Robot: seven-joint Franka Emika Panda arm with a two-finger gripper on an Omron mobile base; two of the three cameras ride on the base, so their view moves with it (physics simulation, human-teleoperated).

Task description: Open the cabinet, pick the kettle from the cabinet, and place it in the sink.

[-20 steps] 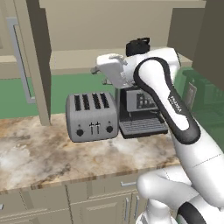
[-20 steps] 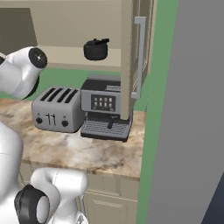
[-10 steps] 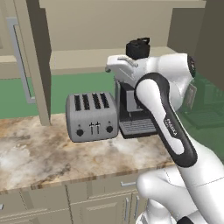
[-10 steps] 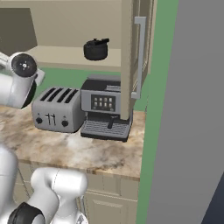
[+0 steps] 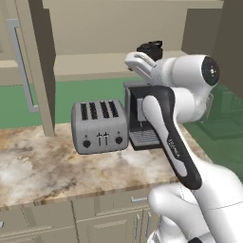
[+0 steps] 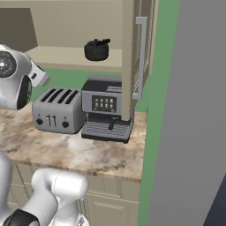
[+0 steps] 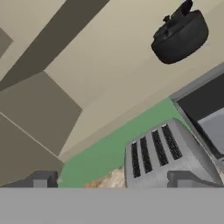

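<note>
Cabinet open, so it's the reach for the kettle: gripper spread wide, empty, kettle ahead, well apart; needs closing in.

A black kettle sits on the shelf of the open beige cabinet. Below, on the marble counter, a silver toaster stands left of a coffee machine.

Arm swung its upper joints right and back toward the base; hand now reaches left of the elbow, raised to shelf level in front of the open cabinet, nearer the kettle.
</note>
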